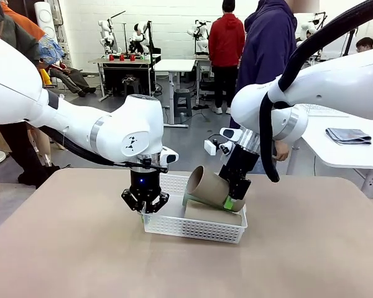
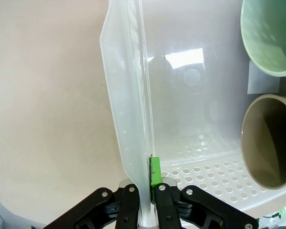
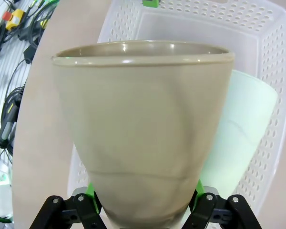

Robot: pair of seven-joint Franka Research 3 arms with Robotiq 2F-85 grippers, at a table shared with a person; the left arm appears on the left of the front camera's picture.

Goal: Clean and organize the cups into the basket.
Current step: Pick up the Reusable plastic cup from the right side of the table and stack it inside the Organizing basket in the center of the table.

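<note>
The white mesh basket sits mid-table. My left gripper is shut on its left wall; in the left wrist view the fingers pinch that thin wall. My right gripper is shut on the base of a tan cup, held tilted above the basket with its mouth toward the left. In the right wrist view this cup stands between the fingers of the right gripper. A pale green cup lies in the basket beside it. Another tan shape lies in the basket under the held cup.
The left wrist view shows the mouths of the green cup and a tan cup inside the basket. A person in a dark hoodie stands at the table's far side. A side table with a folded cloth is at the right.
</note>
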